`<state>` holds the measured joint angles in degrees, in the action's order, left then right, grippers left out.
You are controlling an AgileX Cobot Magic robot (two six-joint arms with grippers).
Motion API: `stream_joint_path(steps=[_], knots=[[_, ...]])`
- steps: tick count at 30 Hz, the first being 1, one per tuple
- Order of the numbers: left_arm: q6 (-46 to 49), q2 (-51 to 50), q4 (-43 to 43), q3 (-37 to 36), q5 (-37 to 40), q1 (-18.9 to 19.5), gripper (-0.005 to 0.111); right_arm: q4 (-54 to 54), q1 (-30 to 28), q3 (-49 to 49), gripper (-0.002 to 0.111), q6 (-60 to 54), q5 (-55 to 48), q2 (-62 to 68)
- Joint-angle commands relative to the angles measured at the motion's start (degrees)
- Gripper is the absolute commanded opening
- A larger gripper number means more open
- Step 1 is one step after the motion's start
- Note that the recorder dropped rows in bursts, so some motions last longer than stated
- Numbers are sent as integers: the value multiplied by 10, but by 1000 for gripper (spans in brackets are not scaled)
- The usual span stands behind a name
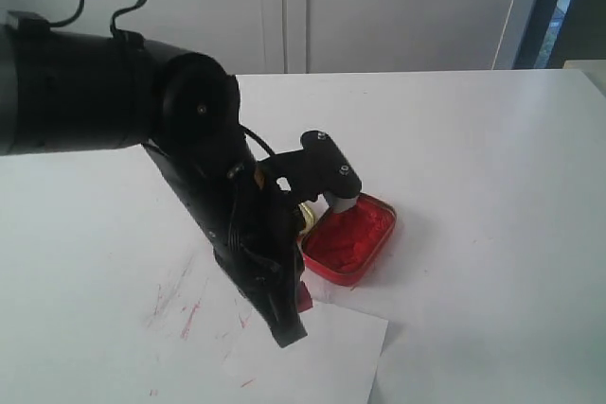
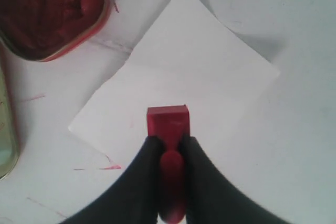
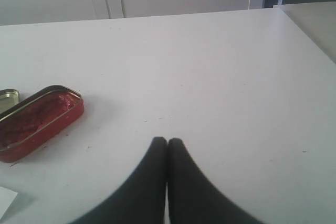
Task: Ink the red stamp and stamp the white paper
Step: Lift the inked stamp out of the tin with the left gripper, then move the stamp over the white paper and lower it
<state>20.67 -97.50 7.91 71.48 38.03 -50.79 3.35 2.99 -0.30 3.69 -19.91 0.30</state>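
My left gripper [image 2: 170,142] is shut on the red stamp [image 2: 168,121], its rounded handle pinched between the black fingers. The stamp's wide base points down over the white paper [image 2: 184,77], near the sheet's middle; I cannot tell whether it touches. In the exterior view the left arm reaches down toward the paper [image 1: 322,357], with the stamp [image 1: 303,298] showing red beside the left gripper [image 1: 289,324]. My right gripper [image 3: 167,141] is shut on nothing, above bare table, and is out of the exterior view.
The open red tin of red ink [image 1: 348,238] [image 2: 47,9] [image 3: 37,119] lies just beyond the paper. Its gold lid [image 2: 5,135] [image 3: 8,96] lies beside it. Red scribble marks [image 1: 185,314] stain the white table [image 1: 492,167] left of the paper.
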Motion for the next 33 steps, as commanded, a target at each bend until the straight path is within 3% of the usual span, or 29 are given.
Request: stream_joint_path(steps=[1,8,33], knots=[[11,-20,56,-8,-8,-3,0,-4,-2,3,0,1,4,-3],[11,-79,78,-7,-24,-3,0,-4,-2,3,0,1,4,-3],[-3,-90,29,-5,-68,-3,0,-4,-2,3,0,1,4,-3]])
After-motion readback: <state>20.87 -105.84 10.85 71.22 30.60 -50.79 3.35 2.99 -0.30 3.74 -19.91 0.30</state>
